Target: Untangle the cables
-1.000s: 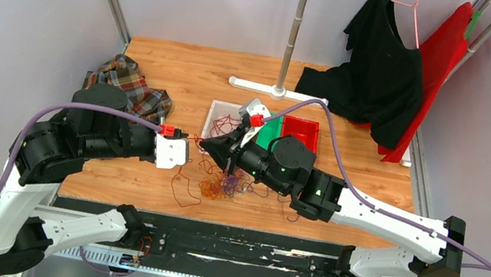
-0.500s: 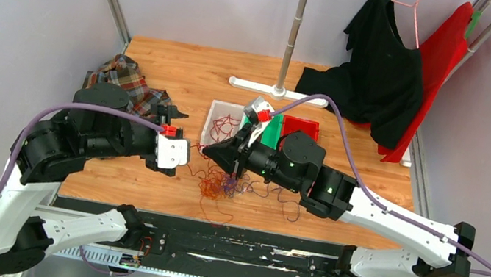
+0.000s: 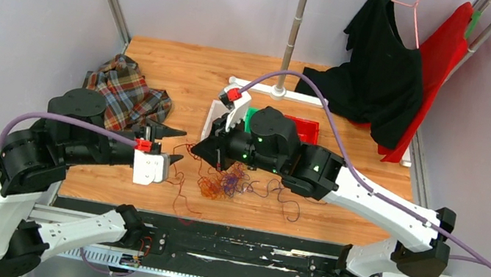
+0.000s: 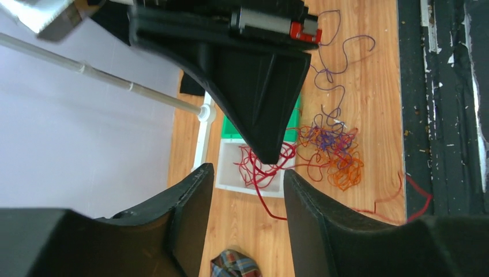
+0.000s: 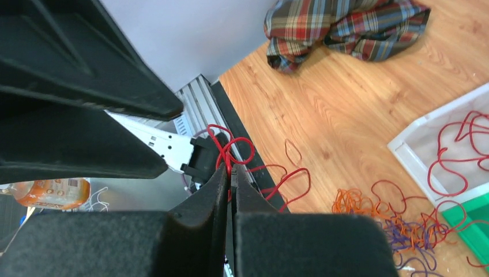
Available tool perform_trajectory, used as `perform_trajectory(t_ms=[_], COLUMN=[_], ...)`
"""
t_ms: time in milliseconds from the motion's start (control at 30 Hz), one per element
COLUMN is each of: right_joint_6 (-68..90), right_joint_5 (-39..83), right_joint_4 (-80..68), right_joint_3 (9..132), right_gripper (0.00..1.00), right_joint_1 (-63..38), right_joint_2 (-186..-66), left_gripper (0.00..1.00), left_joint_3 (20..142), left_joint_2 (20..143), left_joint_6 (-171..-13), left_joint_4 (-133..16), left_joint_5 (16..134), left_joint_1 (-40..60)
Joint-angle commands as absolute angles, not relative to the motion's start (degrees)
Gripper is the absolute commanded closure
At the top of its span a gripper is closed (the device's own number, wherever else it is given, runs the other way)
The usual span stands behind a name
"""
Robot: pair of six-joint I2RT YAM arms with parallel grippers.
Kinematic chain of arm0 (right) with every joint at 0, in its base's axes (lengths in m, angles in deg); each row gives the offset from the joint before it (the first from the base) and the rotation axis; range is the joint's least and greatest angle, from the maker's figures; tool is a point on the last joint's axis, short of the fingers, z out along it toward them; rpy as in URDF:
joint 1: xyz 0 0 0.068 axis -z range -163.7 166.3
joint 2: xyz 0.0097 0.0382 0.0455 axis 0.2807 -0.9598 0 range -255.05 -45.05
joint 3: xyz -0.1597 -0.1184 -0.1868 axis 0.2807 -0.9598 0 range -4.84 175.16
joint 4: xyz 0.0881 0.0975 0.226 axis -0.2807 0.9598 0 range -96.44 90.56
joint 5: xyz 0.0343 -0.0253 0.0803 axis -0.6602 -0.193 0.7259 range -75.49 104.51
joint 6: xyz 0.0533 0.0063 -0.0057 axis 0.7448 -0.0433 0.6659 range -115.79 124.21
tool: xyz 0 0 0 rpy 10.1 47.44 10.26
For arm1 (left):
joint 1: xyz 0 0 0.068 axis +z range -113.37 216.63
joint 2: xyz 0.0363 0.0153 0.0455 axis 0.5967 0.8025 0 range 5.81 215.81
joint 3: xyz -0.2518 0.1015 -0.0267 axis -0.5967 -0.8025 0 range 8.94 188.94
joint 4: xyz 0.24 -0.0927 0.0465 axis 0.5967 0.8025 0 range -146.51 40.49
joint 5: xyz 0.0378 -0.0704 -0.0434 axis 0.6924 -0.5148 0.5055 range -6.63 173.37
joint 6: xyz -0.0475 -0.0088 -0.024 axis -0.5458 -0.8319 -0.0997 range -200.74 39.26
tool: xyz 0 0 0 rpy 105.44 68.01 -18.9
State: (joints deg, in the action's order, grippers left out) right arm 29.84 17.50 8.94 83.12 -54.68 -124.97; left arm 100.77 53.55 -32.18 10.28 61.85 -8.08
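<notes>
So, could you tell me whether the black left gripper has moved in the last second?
Yes: the left gripper has pulled back, down-left in the top view, farther from the white plastic bin.

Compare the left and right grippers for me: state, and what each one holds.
The left gripper stands open with a clear gap between its fingers; the right gripper is shut tight. The left gripper holds nothing, while the right gripper pinches a red cable that loops out past its tips. Both have black tapered fingers and face each other near the clump of cables.
</notes>
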Motion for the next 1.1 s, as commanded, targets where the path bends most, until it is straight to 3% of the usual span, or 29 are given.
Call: perform_trajectory(t_ms=[0, 367, 833, 1067], right_joint_6=[31.97, 37.13, 39.91, 46.34], right_joint_5=[18.01, 24.82, 28.9, 33.16], right_joint_4=[14.72, 15.71, 13.94, 8.06], right_joint_3=[86.99, 91.21, 92.14, 88.47], right_gripper=[0.99, 0.99, 1.0, 0.99], right_joint_1=[-54.01, -52.4, -52.19, -50.6], right_joint_2=[-126.8, -130.57, -132.77, -132.86], left_gripper=[0.5, 0.67, 0.8, 0.91], left_joint_3=[99.14, 88.32, 81.02, 73.94], left_joint_2=[52.02, 46.92, 41.94, 35.94], left_joint_6=[-30.59, -16.83, -8.13, -1.28], left_joint_4=[9.23, 9.14, 4.17, -5.16], left_joint_5=[58.64, 61.9, 63.98, 65.2], left_joint_1=[-7.84, -7.84, -7.84, -7.84])
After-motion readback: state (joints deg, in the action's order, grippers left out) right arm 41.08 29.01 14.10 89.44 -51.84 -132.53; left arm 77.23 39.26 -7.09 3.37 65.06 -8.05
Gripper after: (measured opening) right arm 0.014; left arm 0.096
